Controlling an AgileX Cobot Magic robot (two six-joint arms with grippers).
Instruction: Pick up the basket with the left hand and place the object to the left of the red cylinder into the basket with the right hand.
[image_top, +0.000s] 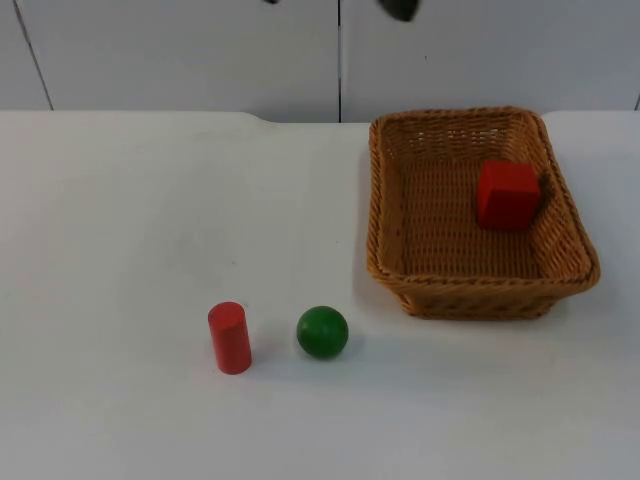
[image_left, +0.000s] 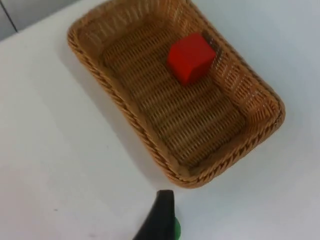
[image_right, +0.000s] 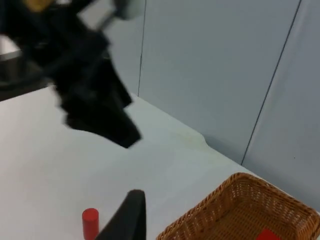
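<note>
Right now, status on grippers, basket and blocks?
Left gripper above table beside wicker basket, right gripper raised, neither holding. Basket on table, red cube inside. Red cylinder upright, green ball beside it. Nothing blocking.

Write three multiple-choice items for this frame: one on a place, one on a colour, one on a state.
1. Where is the red cube?
A. inside the basket
B. beside the red cylinder
C. on the bare table

2. What colour is the ball next to the cylinder?
A. blue
B. green
C. yellow

3. How does the cylinder stand?
A. on its side
B. leaning on the ball
C. upright, apart from the ball

Answers: 1 A, wicker walls surround the cube in the top and left wrist views; 2 B, it looks green in the top view; 3 C, its round end faces up and bare table separates the two.
</note>
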